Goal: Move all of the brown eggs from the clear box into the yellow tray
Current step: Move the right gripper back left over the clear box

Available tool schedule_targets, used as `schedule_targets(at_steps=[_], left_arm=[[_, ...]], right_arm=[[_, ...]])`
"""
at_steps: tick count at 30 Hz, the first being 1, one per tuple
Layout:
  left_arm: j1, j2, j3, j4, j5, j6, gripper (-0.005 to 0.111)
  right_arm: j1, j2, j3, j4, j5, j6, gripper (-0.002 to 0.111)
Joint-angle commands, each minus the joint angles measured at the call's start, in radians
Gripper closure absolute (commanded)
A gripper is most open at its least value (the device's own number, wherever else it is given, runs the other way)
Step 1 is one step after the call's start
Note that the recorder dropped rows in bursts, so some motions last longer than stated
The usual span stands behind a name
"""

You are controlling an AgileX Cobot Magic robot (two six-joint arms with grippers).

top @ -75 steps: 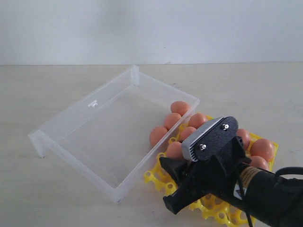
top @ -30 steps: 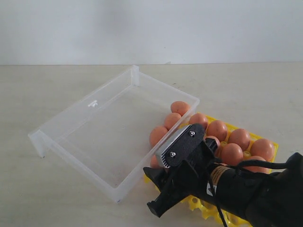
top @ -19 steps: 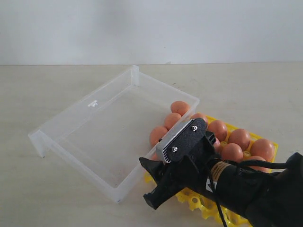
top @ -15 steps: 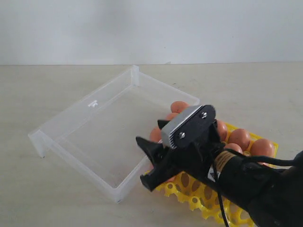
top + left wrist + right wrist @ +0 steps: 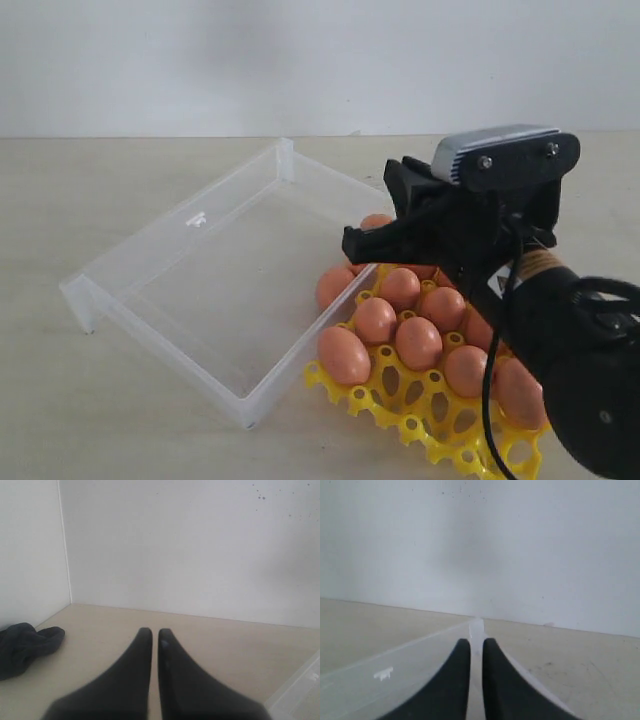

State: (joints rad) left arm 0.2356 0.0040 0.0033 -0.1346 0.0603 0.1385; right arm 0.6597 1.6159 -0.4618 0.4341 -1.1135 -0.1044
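Several brown eggs (image 5: 419, 342) sit in cups of the yellow tray (image 5: 400, 432); the front corner one (image 5: 343, 355) lies at the tray's edge. Two more eggs (image 5: 336, 285) show at the clear box's (image 5: 215, 290) right corner, one (image 5: 375, 220) half hidden behind my right gripper (image 5: 350, 242). That gripper hangs raised above the tray and box corner, shut and holding nothing. In the right wrist view its tips (image 5: 476, 641) point along the clear box (image 5: 395, 680). My left gripper (image 5: 151, 630) is shut and empty over bare table, outside the exterior view.
A dark cloth (image 5: 25, 647) lies on the table near the wall corner in the left wrist view. A corner of the clear box (image 5: 300, 687) shows there too. A white wall (image 5: 320, 60) backs the beige table (image 5: 100, 420).
My right gripper rose from low over the tray's front corner up and to the right, and its jaws closed. The eggs in the tray's front rows, hidden before, now show.
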Motion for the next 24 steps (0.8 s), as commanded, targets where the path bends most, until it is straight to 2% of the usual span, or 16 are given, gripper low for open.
schedule_targets(at_steps=[1,4,5,8,10,13,17,22,24], left_arm=[[-0.001,-0.004,-0.003,0.0,-0.007,0.002,0.103],[-0.001,-0.004,-0.003,0.0,-0.007,0.002,0.103],[-0.001,-0.004,-0.003,0.0,-0.007,0.002,0.103],[-0.001,-0.004,-0.003,0.0,-0.007,0.002,0.103],[-0.001,-0.004,-0.003,0.0,-0.007,0.002,0.103],[-0.001,-0.004,-0.003,0.0,-0.007,0.002,0.103],[-0.001,-0.004,-0.003,0.0,-0.009,0.002,0.103],[-0.001,-0.004,-0.003,0.0,-0.009,0.002,0.103],[-0.001,-0.004,-0.003,0.0,-0.009,0.002,0.103]], right_arm=[[-0.038,-0.025,-0.213,-0.003,0.281,-0.106,0.107],[-0.115,0.01,-0.512,-0.07,0.924,-0.11,0.107],[-0.134,0.033,-0.636,-0.077,1.201,-0.115,0.107],[-0.151,0.071,-0.857,-0.119,1.662,-0.183,0.107],[-0.151,0.08,-0.956,-0.148,1.851,-0.187,0.107],[-0.151,0.118,-1.079,-0.215,2.063,-0.161,0.107],[-0.151,0.239,-1.139,-0.353,2.212,-0.091,0.107],[-0.151,0.401,-1.145,-0.417,2.265,-0.089,0.105],[-0.151,0.437,-1.145,-0.417,2.253,-0.089,0.094]])
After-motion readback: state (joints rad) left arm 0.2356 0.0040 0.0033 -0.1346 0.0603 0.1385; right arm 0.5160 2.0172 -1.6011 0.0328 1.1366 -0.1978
